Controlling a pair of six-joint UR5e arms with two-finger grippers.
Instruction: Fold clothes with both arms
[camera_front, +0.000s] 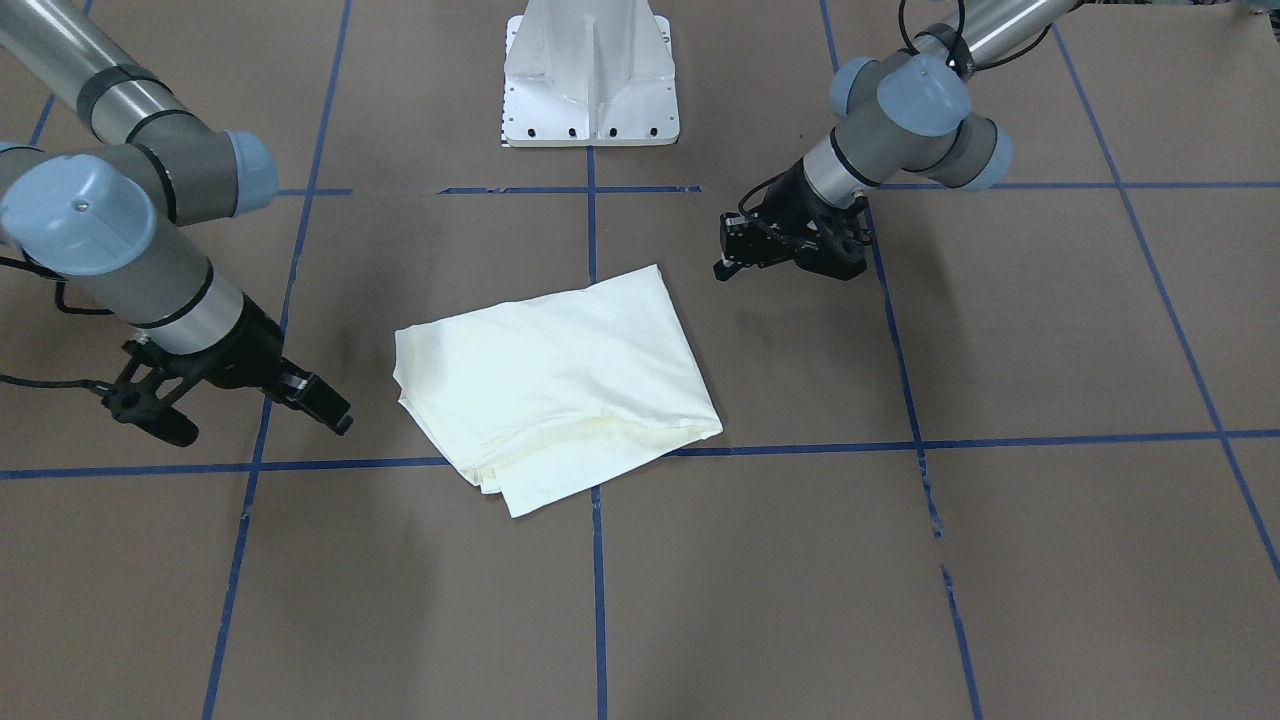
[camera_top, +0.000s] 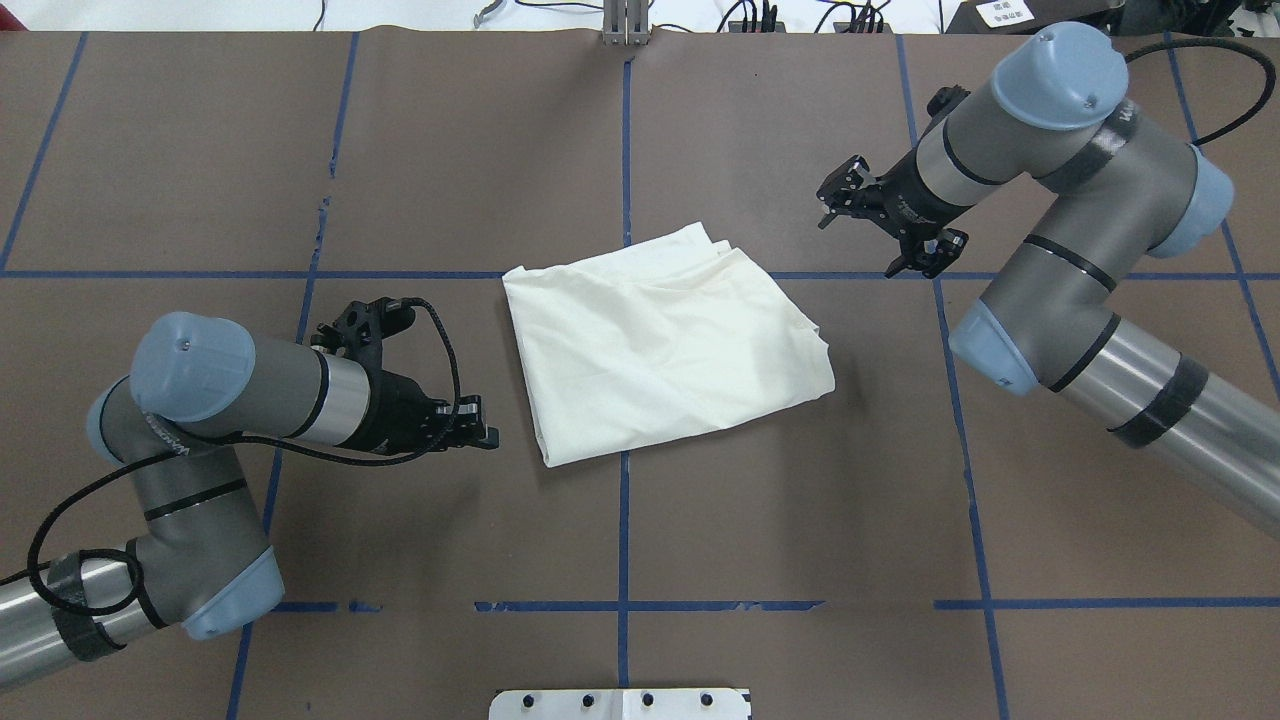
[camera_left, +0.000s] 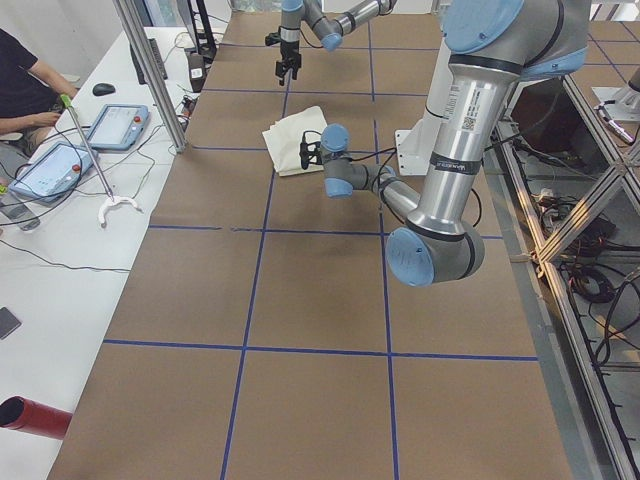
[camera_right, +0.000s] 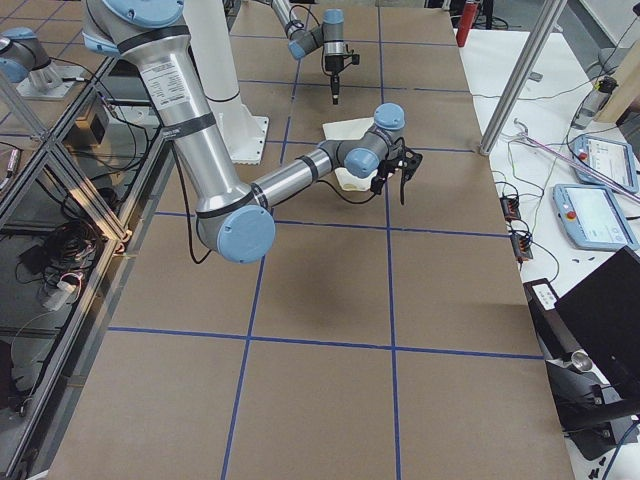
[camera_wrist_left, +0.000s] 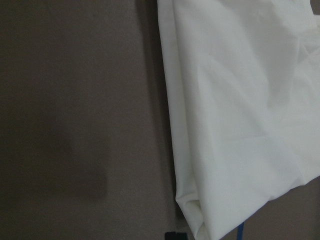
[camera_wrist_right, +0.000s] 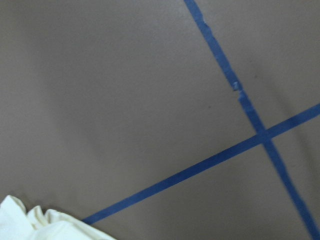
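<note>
Shirt (camera_top: 660, 350) folded, plain side up. Right gripper (camera_top: 872, 228) spread, empty; left gripper (camera_top: 485, 430) empty beside hem — gap unclear. Risk: pinching top layer only — fold unravels.

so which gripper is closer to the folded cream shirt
Left. The left gripper sits just beside the left edge of the folded cream-white shirt; the right gripper is farther off, beyond its far right corner.
</note>
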